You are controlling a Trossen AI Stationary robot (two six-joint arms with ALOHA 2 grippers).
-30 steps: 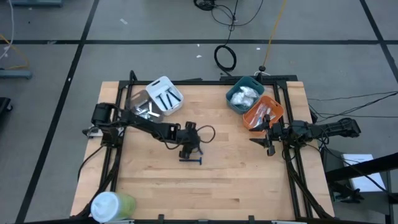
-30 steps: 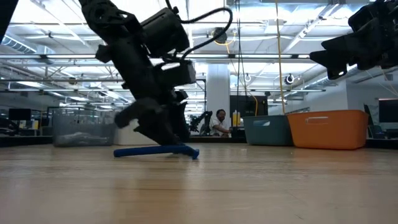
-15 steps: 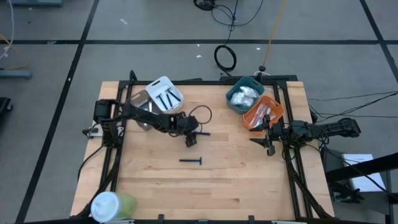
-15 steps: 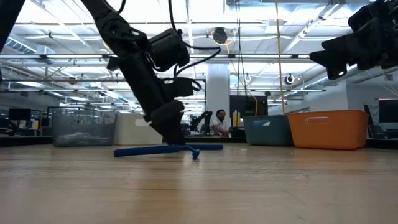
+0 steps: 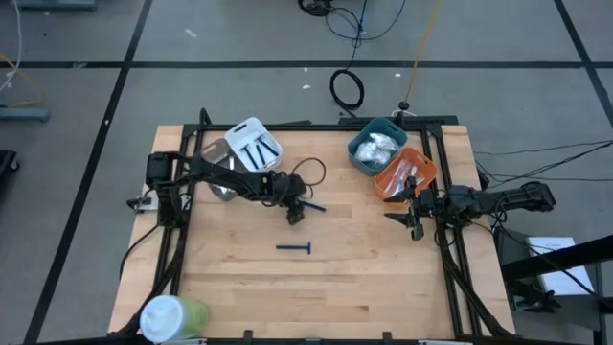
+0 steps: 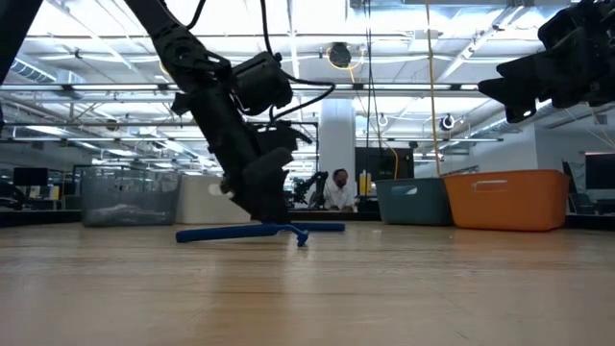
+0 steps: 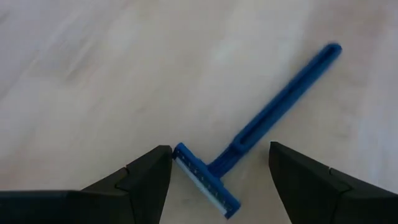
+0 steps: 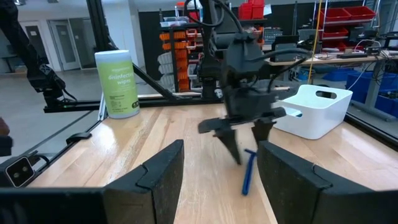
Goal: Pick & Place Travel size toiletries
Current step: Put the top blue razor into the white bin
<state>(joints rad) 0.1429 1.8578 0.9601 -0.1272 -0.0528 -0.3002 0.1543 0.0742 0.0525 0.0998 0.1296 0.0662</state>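
**Ana:** High view first: where's the left pincer (image 5: 297, 213)?

**Ben:** Over the middle of the worktop (image 5: 383, 278), just in front of the white bin (image 5: 253, 146). Its fingers are spread, holding nothing.

**Ana:** And the blue razors?

**Ben:** One blue razor (image 5: 312, 205) lies right beside that pincer. In the left wrist view it sits flat on the wood between the two fingers (image 7: 140, 180), head nearest the camera, handle pointing away. A second blue razor (image 5: 295, 247) lies nearer the front edge, well apart from both arms.

**Ana:** The low view?

**Ben:** The second razor (image 6: 245, 232) rests flat on the wood, with the left arm coming down behind it.

**Ana:** Right side?

**Ben:** The right pincer (image 5: 414, 222) waits at the right edge, near the orange bin (image 5: 406, 174), fingers apart and empty. The teal bin (image 5: 375, 144) beside the orange one holds white packets. A green tub of wipes stands at the front left corner.
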